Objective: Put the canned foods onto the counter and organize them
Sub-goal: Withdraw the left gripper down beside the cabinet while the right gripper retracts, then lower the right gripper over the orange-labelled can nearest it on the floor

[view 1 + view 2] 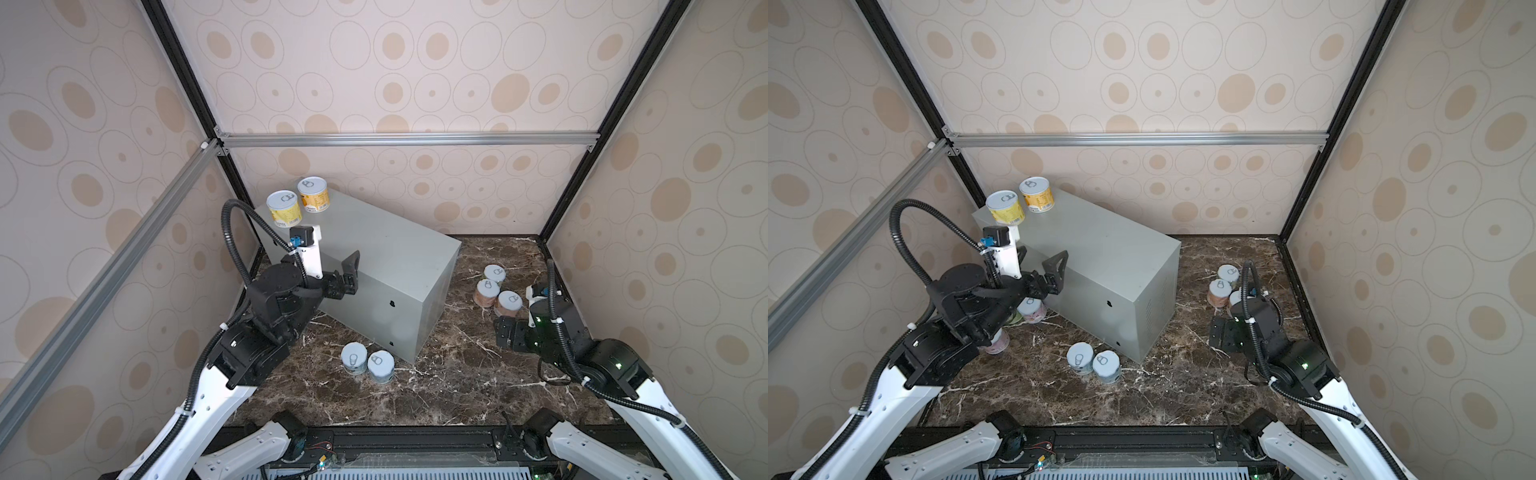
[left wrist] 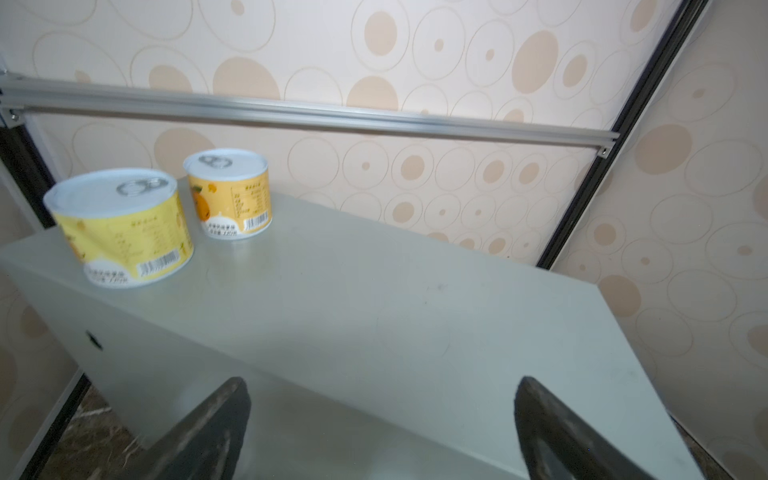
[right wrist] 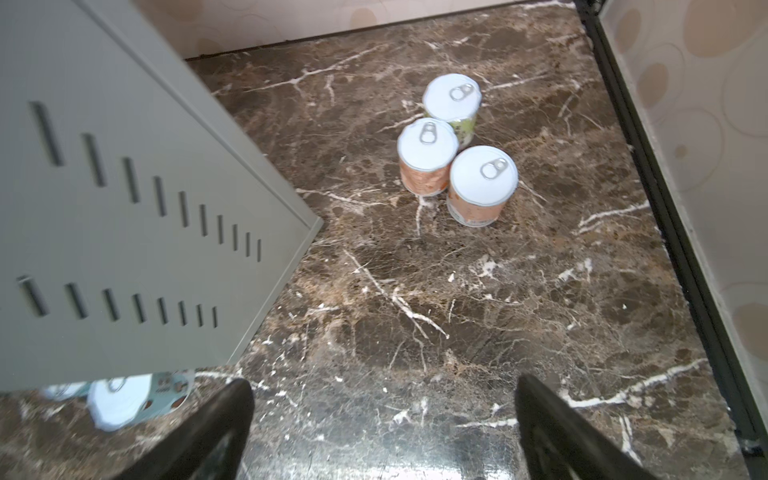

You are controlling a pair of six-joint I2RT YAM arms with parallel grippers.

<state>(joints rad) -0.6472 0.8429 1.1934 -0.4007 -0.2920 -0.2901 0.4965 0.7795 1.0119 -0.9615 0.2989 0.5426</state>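
The grey counter point(image 1: 386, 257) point(image 2: 374, 299) stands at an angle on the floor. On its far left corner stand a yellow can point(image 1: 284, 208) point(image 2: 124, 224) and an orange can point(image 1: 313, 194) point(image 2: 230, 195). My left gripper point(image 1: 1040, 258) point(image 2: 382, 380) hovers open and empty over the counter's near edge, short of those cans. Three cans point(image 1: 496, 289) point(image 3: 453, 153) cluster on the floor at the right. My right gripper point(image 1: 508, 332) point(image 3: 384, 382) is open and empty, high over the floor, short of them. Two blue cans point(image 1: 368, 362) point(image 1: 1093, 362) stand before the counter.
Pink and green cans point(image 1: 1030, 311) point(image 1: 996, 343) sit on the dark marble floor point(image 1: 436, 386) under my left arm, partly hidden. The counter's vented end point(image 3: 124, 216) faces my right gripper. Papered walls and a black frame post point(image 3: 665, 208) close in the sides.
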